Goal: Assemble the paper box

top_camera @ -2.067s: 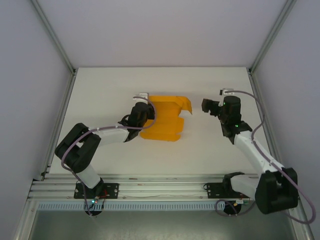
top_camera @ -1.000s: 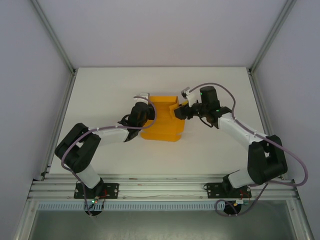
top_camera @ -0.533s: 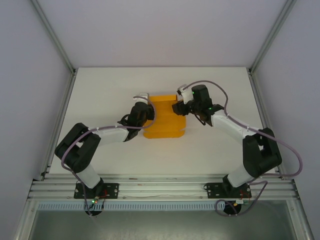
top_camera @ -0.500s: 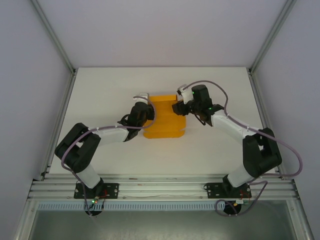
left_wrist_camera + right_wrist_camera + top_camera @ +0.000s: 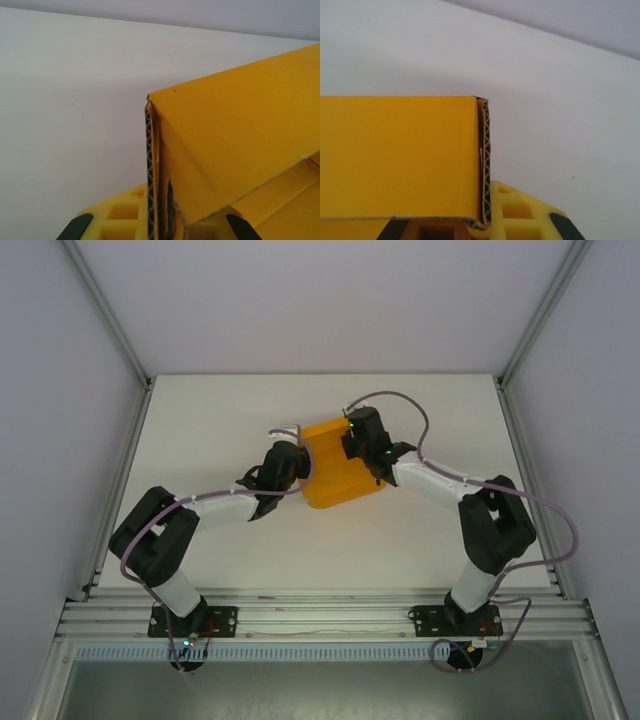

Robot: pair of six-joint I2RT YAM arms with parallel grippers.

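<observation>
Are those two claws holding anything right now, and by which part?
Both clamp the paper box: the left gripper pinches its left wall edge, the right gripper its folded right wall edge.

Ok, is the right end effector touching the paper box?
Touching. In the right wrist view the right end effector is shut on the paper box, pinching its corrugated edge.

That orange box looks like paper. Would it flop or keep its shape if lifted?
The paper box probably keeps its shape: its cut edge shows wavy corrugated layers, so the walls look stiff. Being thin hollow card, it is likely light and would slide easily when pushed. Its folds may spring back at the creases.
</observation>
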